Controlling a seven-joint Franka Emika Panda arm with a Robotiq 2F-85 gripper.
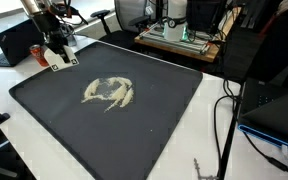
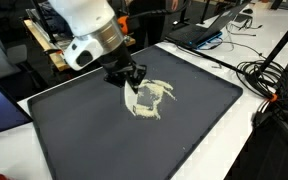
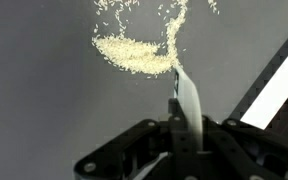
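On the white table (image 1: 216, 128) lies one dark mat (image 1: 44, 110), and near its middle sits one pale heap of grains (image 1: 109, 93) ringed by loose scatter. One gripper (image 3: 184, 125) has its jaws pressed together on one thin white flat tool (image 3: 187, 100). In the wrist view the tool's tip hovers clear of the heap's near end at twelve o'clock from the jaws. The mat's edge runs at about two o'clock there, while bare mat spreads wide from nine to eleven o'clock. One laptop (image 1: 14, 42) and a tangle of cables (image 2: 266, 78) lie beyond the mat.
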